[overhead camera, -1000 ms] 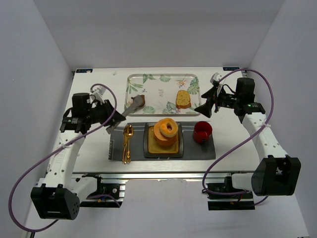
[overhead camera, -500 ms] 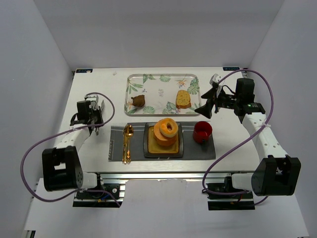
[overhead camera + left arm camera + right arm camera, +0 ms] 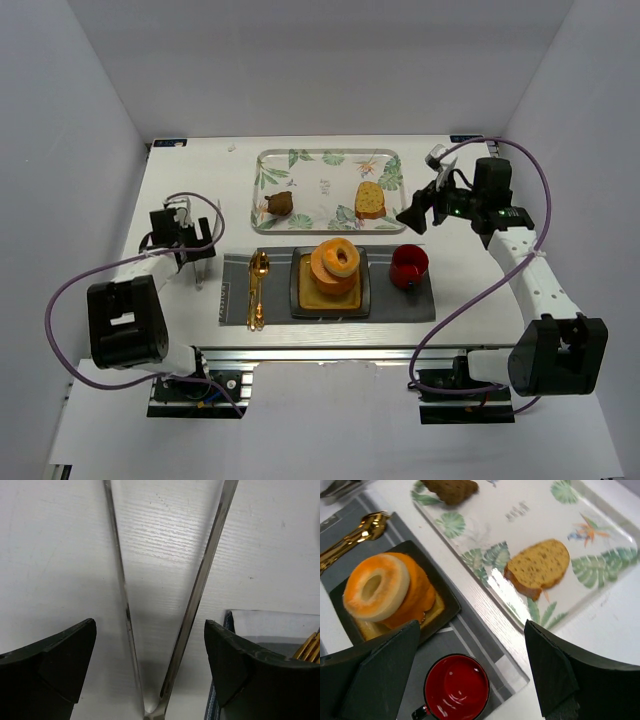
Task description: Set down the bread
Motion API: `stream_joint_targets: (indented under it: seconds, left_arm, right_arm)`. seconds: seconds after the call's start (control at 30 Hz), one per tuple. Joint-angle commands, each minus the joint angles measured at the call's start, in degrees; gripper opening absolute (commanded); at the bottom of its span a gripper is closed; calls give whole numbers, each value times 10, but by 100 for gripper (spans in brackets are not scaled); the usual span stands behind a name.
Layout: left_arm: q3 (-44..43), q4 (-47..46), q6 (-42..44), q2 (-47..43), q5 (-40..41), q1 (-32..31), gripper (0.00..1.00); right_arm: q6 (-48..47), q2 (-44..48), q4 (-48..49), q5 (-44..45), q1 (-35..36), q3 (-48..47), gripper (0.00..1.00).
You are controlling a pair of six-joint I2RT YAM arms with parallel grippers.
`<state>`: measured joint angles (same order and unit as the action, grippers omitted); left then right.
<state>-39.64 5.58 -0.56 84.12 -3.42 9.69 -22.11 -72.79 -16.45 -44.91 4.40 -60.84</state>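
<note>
Brown bread [image 3: 281,203] on tray [image 3: 322,205] (left end), well apart from open left pincer [image 3: 150,630], right pincer [image 3: 472,627] open too

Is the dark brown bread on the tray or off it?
On it: the brown bread lies inside the tray rim, at its left end.

I am looking at my left arm [image 3: 140,268] reaching up the left edge of the overhead frame, with its wrist well away from its own base. The left gripper [image 3: 190,258] is pointing down and toward the top of the frame. In its wrist view the dark fingers [image 3: 50,665] are standing wide apart in the lower corners. My right arm [image 3: 530,275] is reaching up the right side and bending toward the centre. The right gripper [image 3: 412,217] is hovering with its jaws spread wide.
</note>
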Motion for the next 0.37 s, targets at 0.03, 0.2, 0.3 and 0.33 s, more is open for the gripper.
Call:
stream_joint_targets:
  seconds: [0.03,0.2,0.3,0.33]
  left_arm:
    - [-2,-8,-39,-70,-5,16,98]
    - [-21,14,-83,-182,2,19,98]
    - [-38,18,-123,-257,-49,20,98]
    - [-49,21,-144,-271,-69,20,98]
  right_arm:
    - [88,-19,-1,142,16,-39,89]
    - [133,-58,-16,173,16,-84,89]
    - [136,-68,-1,151,16,-97,89]
    - [136,-70,12,142,15,-98,90]
